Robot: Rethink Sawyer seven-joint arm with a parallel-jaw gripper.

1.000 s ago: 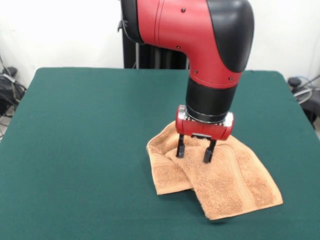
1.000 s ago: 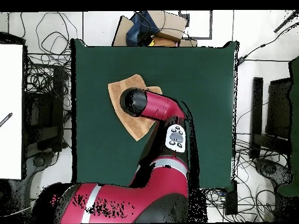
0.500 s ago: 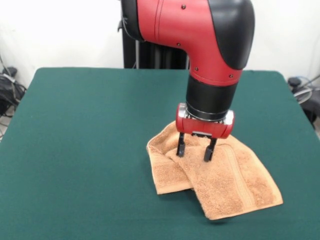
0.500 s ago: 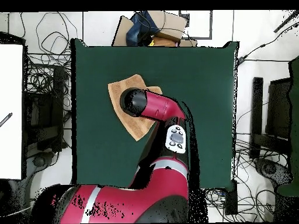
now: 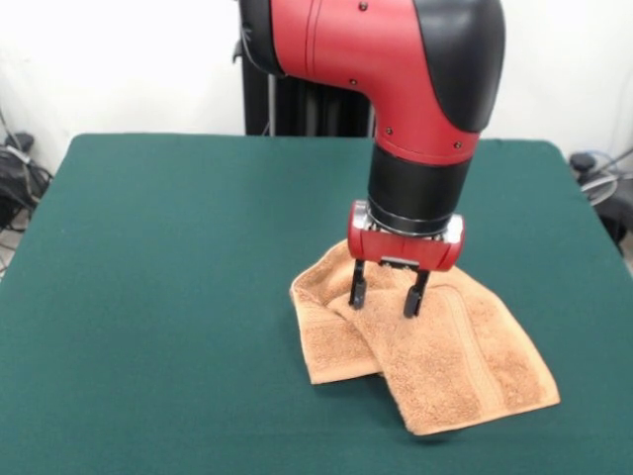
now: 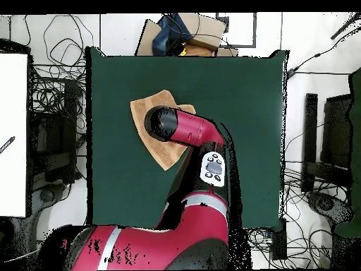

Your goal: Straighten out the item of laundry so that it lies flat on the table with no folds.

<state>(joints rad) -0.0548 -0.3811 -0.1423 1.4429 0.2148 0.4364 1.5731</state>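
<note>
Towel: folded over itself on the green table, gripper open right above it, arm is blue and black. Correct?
Not quite. The arm is red and black, not blue and black; the front view shows it plainly. The rest holds: the towel lies folded over itself on the green table, and the gripper is open right above it.

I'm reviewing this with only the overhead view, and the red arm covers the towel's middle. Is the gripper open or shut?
Observer: Open. The front view shows the gripper with its black fingers spread and nothing between them, above the light orange-tan terry towel.
Operator: Is the towel flat?
Observer: No. One flap lies folded over another layer on the dark green felt table.
Operator: Any stripe showing?
Observer: One woven band runs along the upper flap.
</note>
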